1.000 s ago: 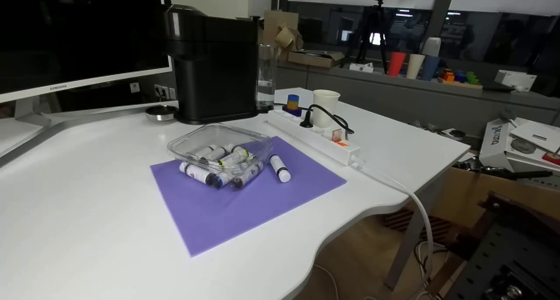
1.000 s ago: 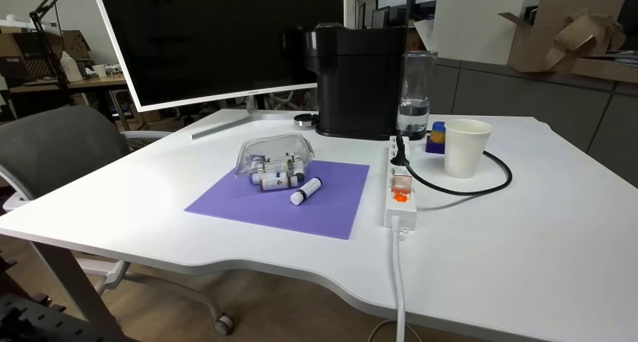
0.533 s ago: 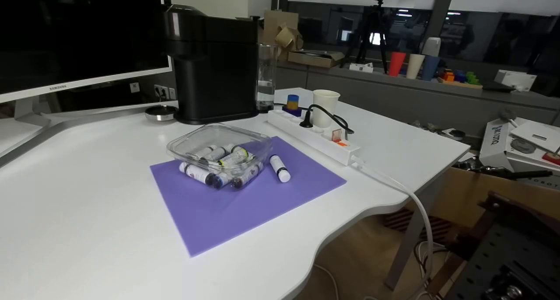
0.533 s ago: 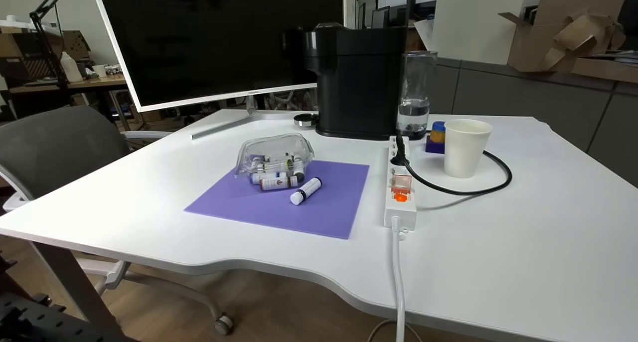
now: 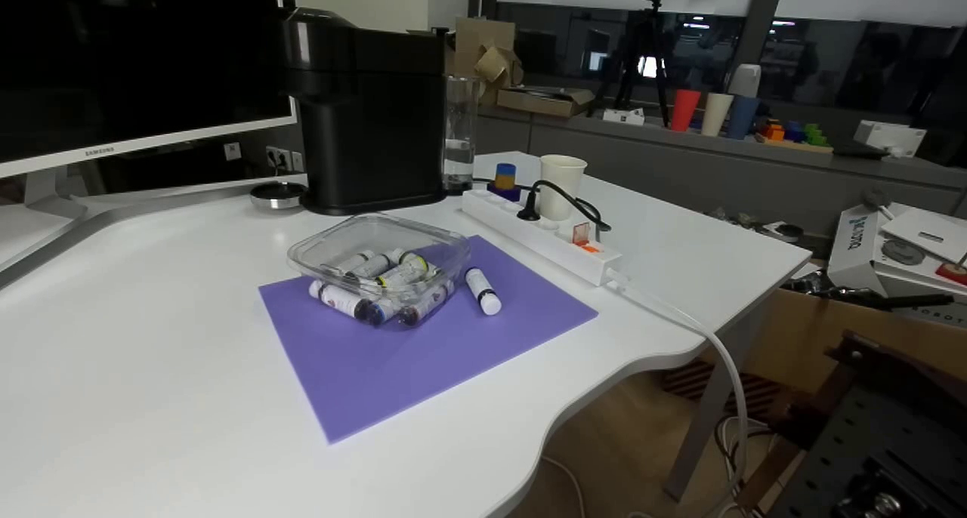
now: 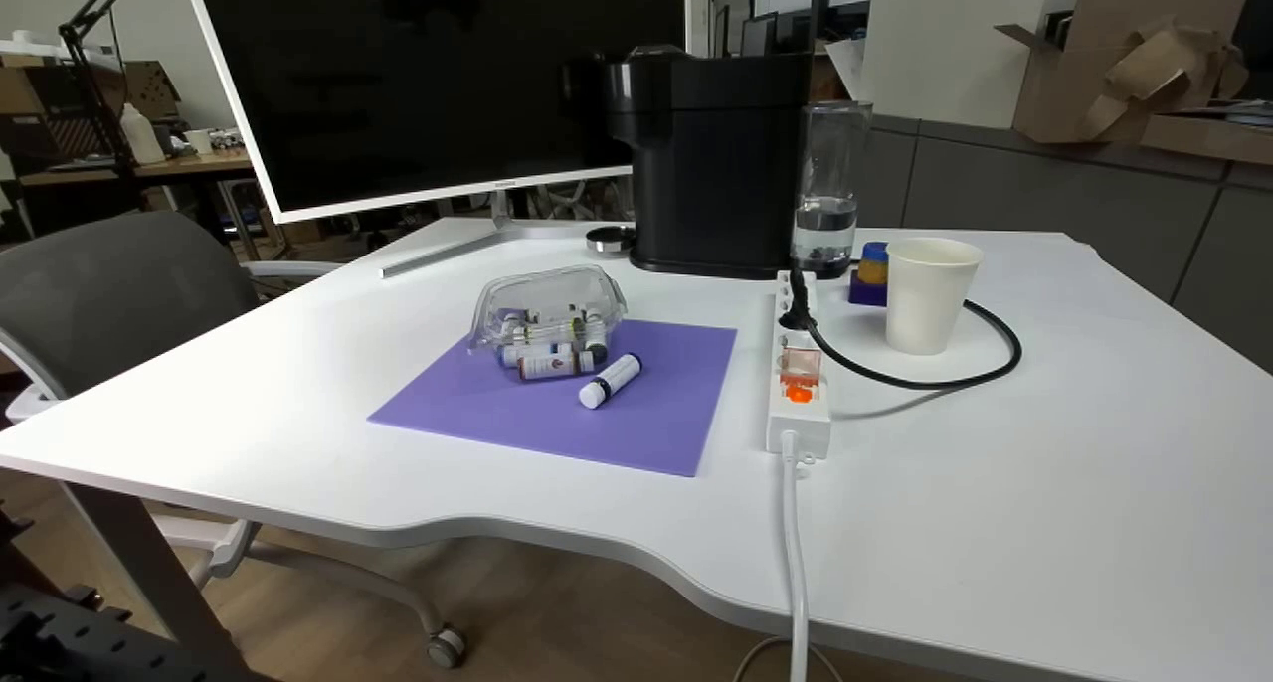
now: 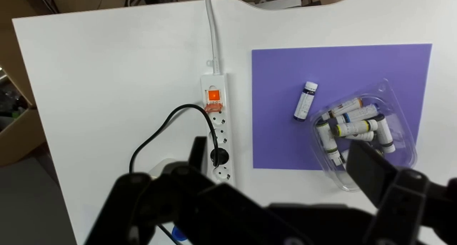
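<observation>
Vial, white-capped and pale-labelled, lies on its side on a purple sheet, just beside a clear container but not touching it. It is probably light and stiff; whether the body is glass or plastic I cannot tell, so treating it as fragile seems wise. Being round and smooth, it would likely roll if nudged and slip if pinched off-centre. A hold across the labelled middle, square to its length, looks surest; the cap end may turn under pressure. The flank facing the container leaves less room for a finger than the outer one.

The jaws are spread wide with nothing between them, above the bench; in the wrist view one finger overlaps the container, though they hang well above it.

The container, partly off the sheet, carries a loose heap of similar vials; its thin wall would probably flex. Farther out sit a power strip with a black plug and, in both exterior views, a paper cup, a tall black machine and a monitor.
</observation>
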`<state>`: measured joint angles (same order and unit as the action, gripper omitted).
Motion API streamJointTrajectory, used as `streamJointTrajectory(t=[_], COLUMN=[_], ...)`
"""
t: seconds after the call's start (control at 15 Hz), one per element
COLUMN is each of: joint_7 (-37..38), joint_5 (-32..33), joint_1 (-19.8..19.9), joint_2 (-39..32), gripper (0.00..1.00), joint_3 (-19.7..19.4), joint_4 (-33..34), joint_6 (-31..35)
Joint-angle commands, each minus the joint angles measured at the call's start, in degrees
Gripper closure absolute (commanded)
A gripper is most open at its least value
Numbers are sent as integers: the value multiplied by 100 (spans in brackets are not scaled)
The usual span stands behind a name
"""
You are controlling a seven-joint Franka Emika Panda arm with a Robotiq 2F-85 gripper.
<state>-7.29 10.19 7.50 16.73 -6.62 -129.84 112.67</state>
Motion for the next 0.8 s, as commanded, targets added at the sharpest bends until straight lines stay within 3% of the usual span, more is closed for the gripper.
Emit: streamJointTrajectory(t=[0.0, 0.4, 0.73], joint_7=[-8, -481, -1533], joint_5=[26, -257, -685], joint_1=[-24, 89, 264], joint_2=[17, -608, -1407], gripper=[0, 0, 0], joint_3=[-43, -429, -772], joint_4=[-80, -177, -135], joint_6=[307, 1204, 2195])
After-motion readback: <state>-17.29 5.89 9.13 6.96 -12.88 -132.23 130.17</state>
